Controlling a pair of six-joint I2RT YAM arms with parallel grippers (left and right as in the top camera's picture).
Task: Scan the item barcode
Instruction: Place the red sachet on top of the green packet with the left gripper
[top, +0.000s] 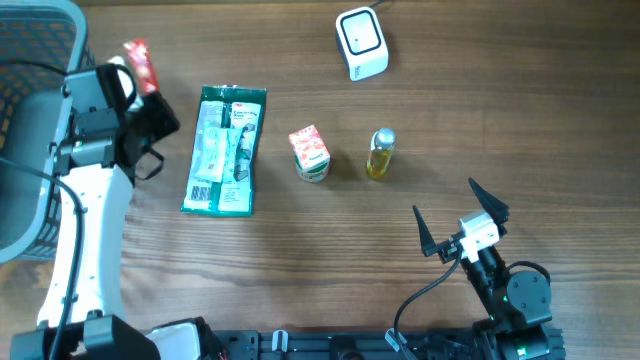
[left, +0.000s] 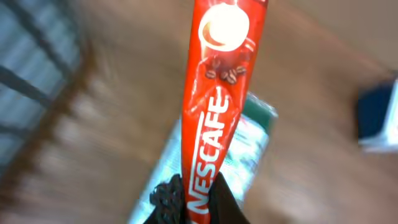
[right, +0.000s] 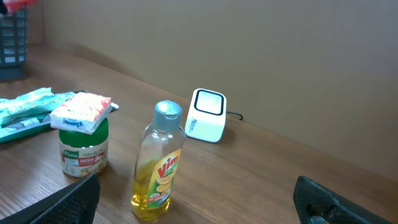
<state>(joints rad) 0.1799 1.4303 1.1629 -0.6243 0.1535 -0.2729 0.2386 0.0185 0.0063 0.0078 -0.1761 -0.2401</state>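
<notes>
One slim glossy sachet (left: 214, 106), woodgrain table (top: 330, 240)

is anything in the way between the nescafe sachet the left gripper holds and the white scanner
Nothing visible does. The left gripper holds the Nescafe sachet up, and the stretch of table toward the white scanner is bare; the green packet lies off that line, nearer the robot.

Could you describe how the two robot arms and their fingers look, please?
The left arm has a long white shell, black joints and loose black cables. The right arm is black with a green light, a white wrist block and a black cable. The left gripper and right gripper have black fingers; the right ones are thin and pointed.
</notes>
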